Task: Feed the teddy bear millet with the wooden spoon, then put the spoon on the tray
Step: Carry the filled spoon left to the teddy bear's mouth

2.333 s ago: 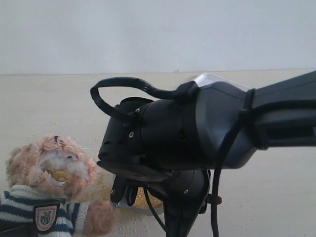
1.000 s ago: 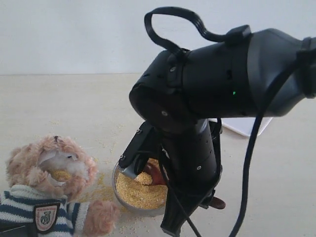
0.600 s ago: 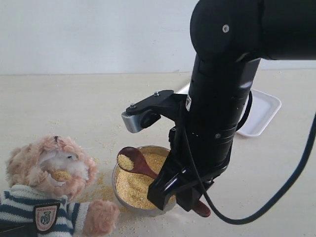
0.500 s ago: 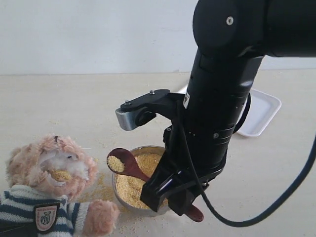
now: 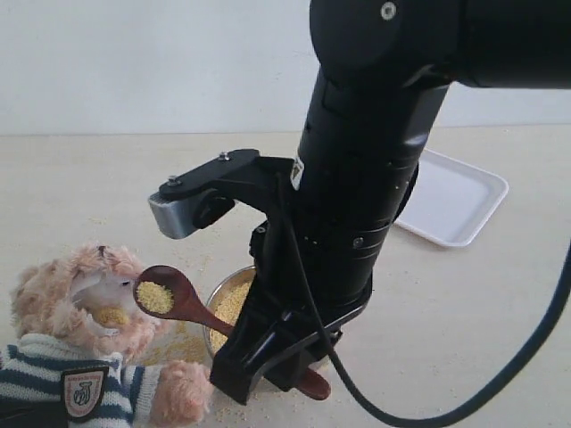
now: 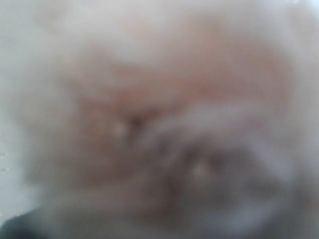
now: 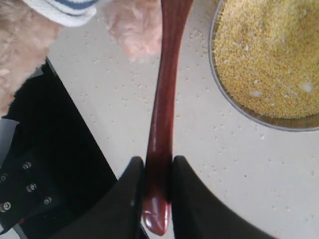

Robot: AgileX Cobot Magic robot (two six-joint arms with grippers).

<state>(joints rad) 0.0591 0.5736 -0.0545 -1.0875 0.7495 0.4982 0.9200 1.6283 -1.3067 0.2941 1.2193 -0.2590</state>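
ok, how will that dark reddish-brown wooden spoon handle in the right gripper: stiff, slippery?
Probably stiff: the dark reddish-brown wooden spoon runs straight from the right gripper with no sag. Possibly slippery: its handle looks glossy and is pinched near the very end, so it may pivot. The yellow millet heap in it could spill if tilted.

There was one teddy bear (image 5: 80, 303), one wooden spoon (image 5: 178, 301), one steel bowl (image 7: 218, 84) and one tray (image 5: 451, 201) — a single piece of each kind — and millet (image 7: 269, 55) lay in four places, bowl, spoon, the bear's mouth and the table.
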